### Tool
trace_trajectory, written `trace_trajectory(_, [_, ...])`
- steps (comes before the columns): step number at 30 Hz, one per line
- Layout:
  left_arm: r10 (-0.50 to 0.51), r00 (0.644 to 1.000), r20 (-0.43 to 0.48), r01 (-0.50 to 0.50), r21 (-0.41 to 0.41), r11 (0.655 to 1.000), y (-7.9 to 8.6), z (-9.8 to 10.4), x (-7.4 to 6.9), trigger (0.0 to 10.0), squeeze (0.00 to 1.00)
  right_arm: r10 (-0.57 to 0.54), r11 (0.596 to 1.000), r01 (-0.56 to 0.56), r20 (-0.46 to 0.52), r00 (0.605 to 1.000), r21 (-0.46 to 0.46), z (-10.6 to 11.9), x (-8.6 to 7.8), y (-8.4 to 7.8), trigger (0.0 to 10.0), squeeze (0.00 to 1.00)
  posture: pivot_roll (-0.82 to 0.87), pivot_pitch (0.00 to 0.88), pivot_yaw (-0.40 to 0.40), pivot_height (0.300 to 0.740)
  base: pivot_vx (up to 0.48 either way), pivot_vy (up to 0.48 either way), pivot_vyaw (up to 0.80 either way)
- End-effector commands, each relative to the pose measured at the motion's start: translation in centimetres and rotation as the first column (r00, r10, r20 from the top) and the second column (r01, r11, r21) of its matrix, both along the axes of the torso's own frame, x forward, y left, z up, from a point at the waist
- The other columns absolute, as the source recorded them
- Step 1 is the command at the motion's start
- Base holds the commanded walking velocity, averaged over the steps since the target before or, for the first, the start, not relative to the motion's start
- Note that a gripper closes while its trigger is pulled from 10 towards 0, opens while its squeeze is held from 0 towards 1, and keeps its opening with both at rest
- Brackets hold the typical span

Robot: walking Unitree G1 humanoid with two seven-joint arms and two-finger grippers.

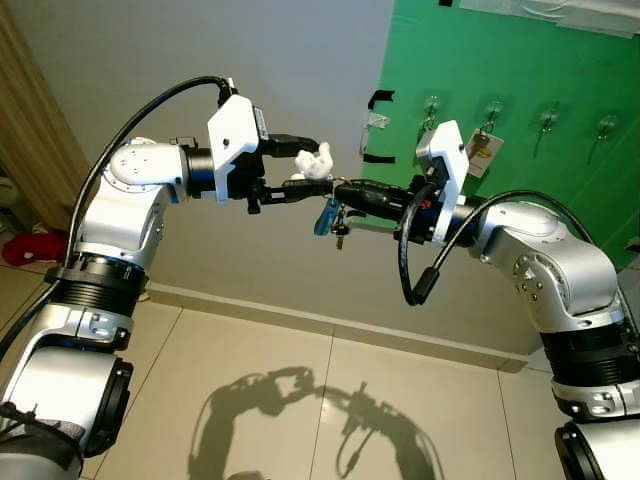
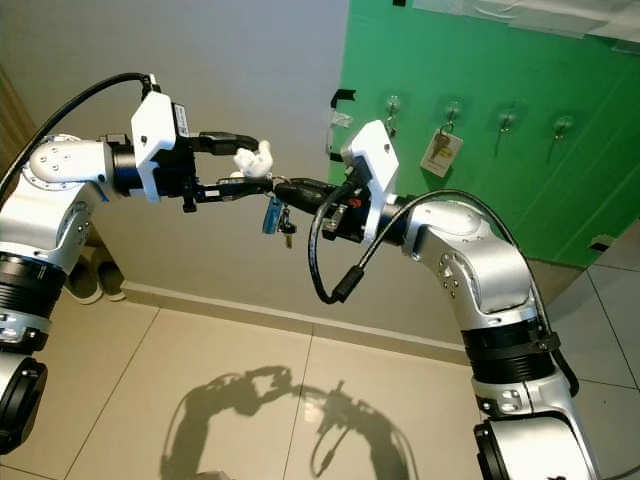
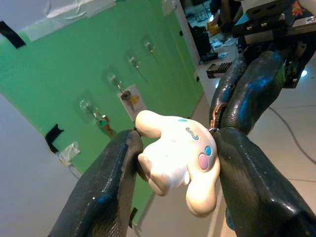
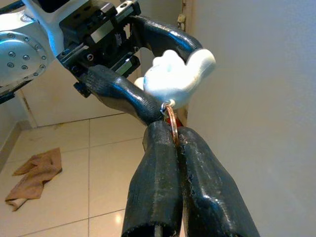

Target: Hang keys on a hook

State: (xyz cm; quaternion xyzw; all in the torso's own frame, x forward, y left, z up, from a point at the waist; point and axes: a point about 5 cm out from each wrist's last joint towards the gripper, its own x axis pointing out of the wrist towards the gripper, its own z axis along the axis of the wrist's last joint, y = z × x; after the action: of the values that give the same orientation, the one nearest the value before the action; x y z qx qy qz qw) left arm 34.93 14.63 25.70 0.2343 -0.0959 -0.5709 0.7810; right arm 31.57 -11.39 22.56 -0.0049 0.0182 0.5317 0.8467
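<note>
Both grippers meet in mid-air in front of the grey wall. My left gripper [image 1: 307, 168] is shut on a white smooth charm [image 1: 317, 160] with a pink cheek and blue eye [image 3: 180, 153]. A copper key ring [image 4: 171, 122] joins the charm, and my right gripper [image 1: 343, 187] is shut on that ring, fingertips touching the left fingers. Keys with a blue fob [image 1: 328, 216] dangle below the ring. Several clear hooks, such as one hook [image 1: 432, 104], line the green board [image 1: 520, 230] behind the right arm.
A tagged key [image 1: 482, 152] hangs from the second hook. Black tape [image 1: 380, 99] marks the board's left edge. A red cloth [image 1: 28, 246] lies on the floor at left, and a brown rag [image 4: 33, 174] lies on the tiles.
</note>
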Motion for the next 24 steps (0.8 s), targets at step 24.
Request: trace_trajectory(24, [0.651,0.475,-0.592,-0.873,-0.221,0.435,2.4,-16.2,-4.2,10.0,1.0,-0.878,0.478,0.875,0.057,0.475,0.072,-9.1,-2.7,-5.6,0.0,0.0,0.0,0.0,-0.009,0.74,0.0,0.0,0.0])
